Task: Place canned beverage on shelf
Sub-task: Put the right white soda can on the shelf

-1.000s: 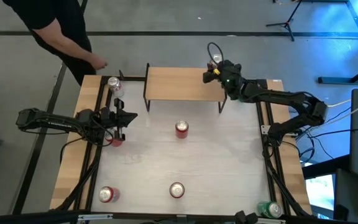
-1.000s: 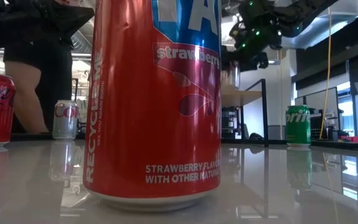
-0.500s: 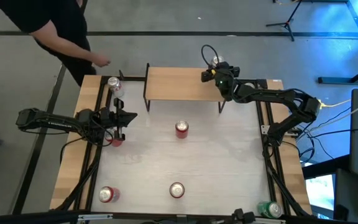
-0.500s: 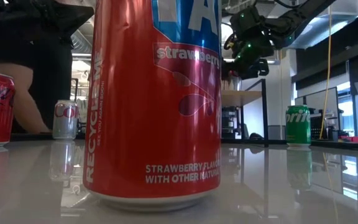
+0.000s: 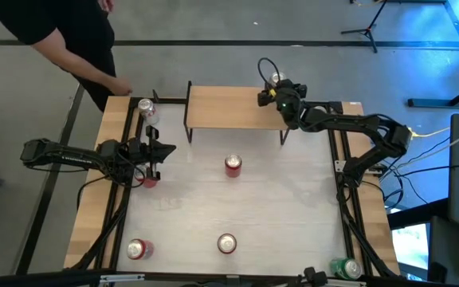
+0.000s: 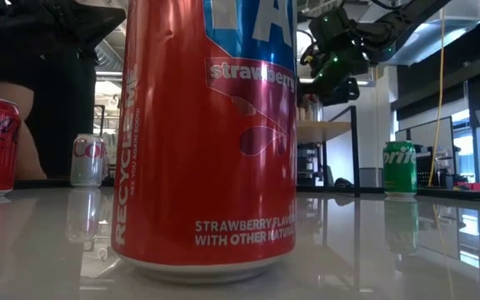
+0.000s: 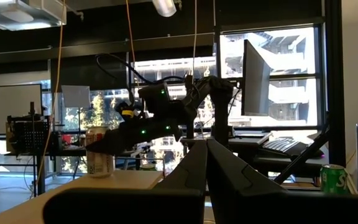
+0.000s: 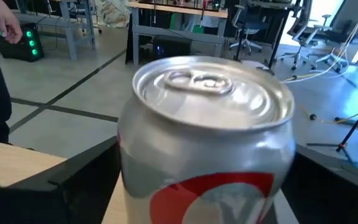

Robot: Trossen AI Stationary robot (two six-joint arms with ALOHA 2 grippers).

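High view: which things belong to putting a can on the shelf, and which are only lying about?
Job: low shelf with light-wood top and black legs; silver can at its right end; right gripper at that can.
Lying about: red can mid-table; red can by left gripper; silver can far left; green can.
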